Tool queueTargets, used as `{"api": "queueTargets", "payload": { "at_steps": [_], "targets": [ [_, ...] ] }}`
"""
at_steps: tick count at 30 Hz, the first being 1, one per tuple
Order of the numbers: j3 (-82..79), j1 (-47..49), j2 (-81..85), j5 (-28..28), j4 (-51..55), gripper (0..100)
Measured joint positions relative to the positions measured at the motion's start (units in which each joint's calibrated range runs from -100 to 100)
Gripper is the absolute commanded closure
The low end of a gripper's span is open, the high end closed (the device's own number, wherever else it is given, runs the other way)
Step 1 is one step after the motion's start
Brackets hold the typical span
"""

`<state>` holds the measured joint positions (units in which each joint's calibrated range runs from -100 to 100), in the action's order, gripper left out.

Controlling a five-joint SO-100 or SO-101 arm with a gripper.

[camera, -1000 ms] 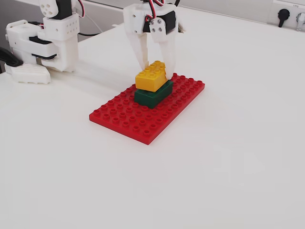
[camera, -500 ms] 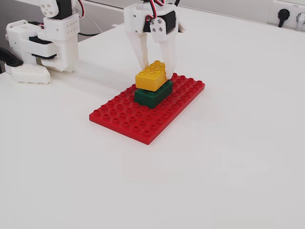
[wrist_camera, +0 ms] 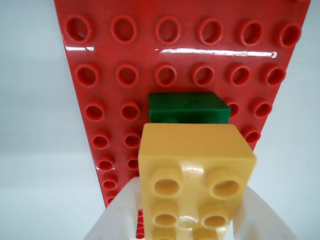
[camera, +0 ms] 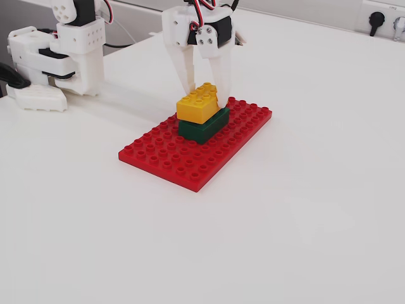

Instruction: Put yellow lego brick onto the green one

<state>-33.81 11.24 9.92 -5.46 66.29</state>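
The yellow lego brick (camera: 198,103) sits on top of the green one (camera: 204,128), shifted a little to the left and back of it in the fixed view. The green brick stands on a flat red studded baseplate (camera: 171,158). My white gripper (camera: 205,98) comes down from above with one finger on each side of the yellow brick, shut on it. In the wrist view the yellow brick (wrist_camera: 195,160) fills the lower middle between my white fingers (wrist_camera: 120,210). The green brick (wrist_camera: 187,107) shows just beyond it on the baseplate (wrist_camera: 125,50).
The arm's white base and motors (camera: 63,50) stand at the back left of the white table. A wall socket (camera: 378,22) is at the far right back. White tabletop (camera: 304,209) surrounds the baseplate.
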Motion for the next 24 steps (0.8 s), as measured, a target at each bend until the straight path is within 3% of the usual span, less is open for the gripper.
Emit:
{"api": "queueTargets", "payload": {
  "at_steps": [12, 19, 24],
  "targets": [
    [-4.4, 0.1, 0.2, -0.1, -4.0, 87],
    [-4.7, 0.5, 0.1, 2.1, -3.8, 73],
    [-2.3, 0.4, 0.1, 3.3, -0.5, 71]
  ]
}}
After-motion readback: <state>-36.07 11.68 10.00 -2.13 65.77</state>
